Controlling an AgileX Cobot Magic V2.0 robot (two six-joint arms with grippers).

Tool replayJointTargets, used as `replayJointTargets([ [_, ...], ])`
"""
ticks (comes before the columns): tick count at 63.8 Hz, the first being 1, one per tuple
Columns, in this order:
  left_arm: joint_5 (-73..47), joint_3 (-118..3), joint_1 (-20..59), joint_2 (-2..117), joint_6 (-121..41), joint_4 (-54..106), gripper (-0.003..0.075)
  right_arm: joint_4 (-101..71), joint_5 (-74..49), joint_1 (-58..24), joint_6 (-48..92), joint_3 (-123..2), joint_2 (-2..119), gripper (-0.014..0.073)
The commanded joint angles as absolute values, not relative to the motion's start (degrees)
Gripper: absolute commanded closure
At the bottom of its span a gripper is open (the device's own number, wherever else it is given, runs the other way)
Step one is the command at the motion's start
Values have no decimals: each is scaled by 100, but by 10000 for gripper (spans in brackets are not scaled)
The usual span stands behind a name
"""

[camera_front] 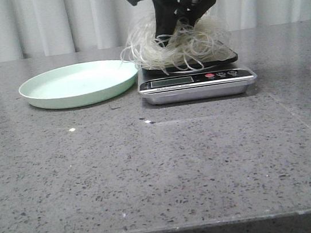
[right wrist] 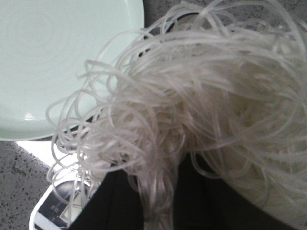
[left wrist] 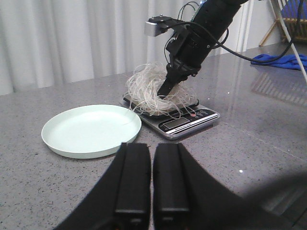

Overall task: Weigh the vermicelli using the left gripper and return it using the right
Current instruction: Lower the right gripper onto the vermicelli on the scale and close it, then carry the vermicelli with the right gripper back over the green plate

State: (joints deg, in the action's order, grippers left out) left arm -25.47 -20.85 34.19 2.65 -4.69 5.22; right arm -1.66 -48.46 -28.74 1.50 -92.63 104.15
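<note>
Strands of vermicelli (camera_front: 183, 46) on the scale (camera_front: 197, 81) may snag and spill beside the plate (camera_front: 78, 84); right gripper (left wrist: 168, 88) fingers pinch them, left gripper (left wrist: 152, 191) fingers nearly closed, empty.

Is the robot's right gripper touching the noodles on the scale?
Touching. In the left wrist view the right gripper is dug down into the vermicelli on the scale, and the right wrist view shows strands draped over its fingers.
</note>
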Motion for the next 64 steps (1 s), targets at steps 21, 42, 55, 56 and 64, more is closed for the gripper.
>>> replayJointTargets([
  [21,-2071,-2226,3417,334,-464,605,575,-269,-4688,-3496,174,-11426,10282,455],
  [42,-2071,-2226,3417,334,-464,605,575,-550,-5007,-3846,174,-12049,11450,442],
  [55,-2071,-2226,3417,334,-464,605,575,-537,-5503,-3846,174,-12049,11800,111],
  [56,-2071,-2226,3417,334,-464,605,575,-537,-5503,-3846,174,-12055,11801,83],
  [64,-2071,-2226,3417,334,-464,605,575,-537,-5555,-3828,174,-12137,11659,-16],
])
